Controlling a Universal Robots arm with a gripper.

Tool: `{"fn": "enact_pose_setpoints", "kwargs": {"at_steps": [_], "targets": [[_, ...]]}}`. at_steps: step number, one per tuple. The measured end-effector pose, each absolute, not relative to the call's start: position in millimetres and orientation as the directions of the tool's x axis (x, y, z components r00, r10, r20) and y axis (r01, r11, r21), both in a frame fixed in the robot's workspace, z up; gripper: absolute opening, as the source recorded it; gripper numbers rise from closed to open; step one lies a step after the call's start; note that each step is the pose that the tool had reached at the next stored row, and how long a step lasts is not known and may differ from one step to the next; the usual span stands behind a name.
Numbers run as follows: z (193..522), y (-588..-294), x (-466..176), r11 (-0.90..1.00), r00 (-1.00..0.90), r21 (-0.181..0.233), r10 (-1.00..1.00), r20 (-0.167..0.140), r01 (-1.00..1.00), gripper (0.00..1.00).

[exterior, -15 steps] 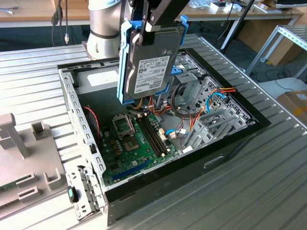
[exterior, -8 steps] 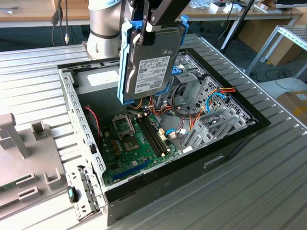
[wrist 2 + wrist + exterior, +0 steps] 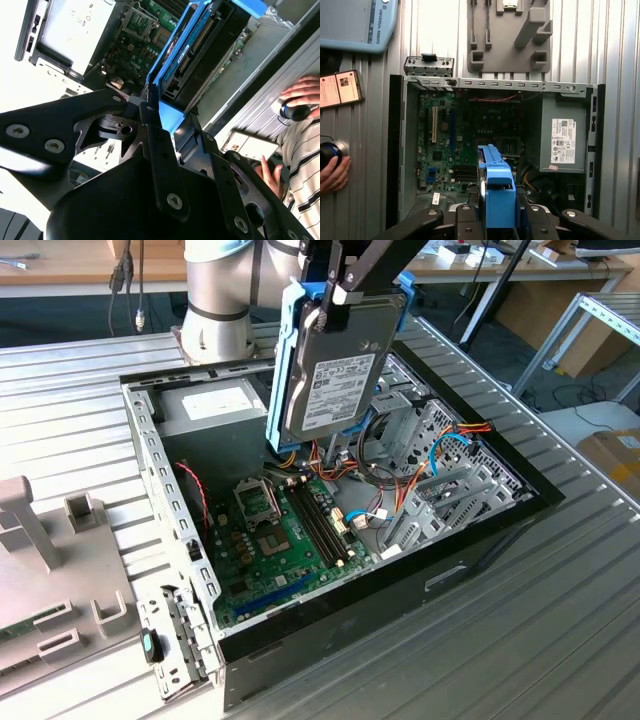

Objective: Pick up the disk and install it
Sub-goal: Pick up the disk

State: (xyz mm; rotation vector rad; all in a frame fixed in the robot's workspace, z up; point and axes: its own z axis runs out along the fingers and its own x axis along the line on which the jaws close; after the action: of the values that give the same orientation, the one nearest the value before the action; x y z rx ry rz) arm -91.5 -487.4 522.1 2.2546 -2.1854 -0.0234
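While the jaws are pinching the disk [image 3: 335, 365] by its top edge, it is hanging upright above the case [image 3: 150, 465], where any tilt is probably risking its lower corner snagging cables [image 3: 395, 475] inside it.

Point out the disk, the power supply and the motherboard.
disk [image 3: 335, 375]: exterior view, on its white label.
power supply [image 3: 563, 107]: first wrist view, bare grey face above its sticker.
motherboard [image 3: 262, 565]: exterior view, green board near the socket.

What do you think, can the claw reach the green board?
Probably not itself: the gripper is shut on the disk, which hangs between it and the motherboard, though the case lies open.
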Motion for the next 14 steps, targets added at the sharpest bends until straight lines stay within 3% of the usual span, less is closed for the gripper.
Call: {"fn": "enact_pose_setpoints", "kwargs": {"at_steps": [14], "targets": [[522.0,-505.9,-91.3,-0.031,0.031,0.012,-0.999,-0.009,-0.999,0.36]]}}
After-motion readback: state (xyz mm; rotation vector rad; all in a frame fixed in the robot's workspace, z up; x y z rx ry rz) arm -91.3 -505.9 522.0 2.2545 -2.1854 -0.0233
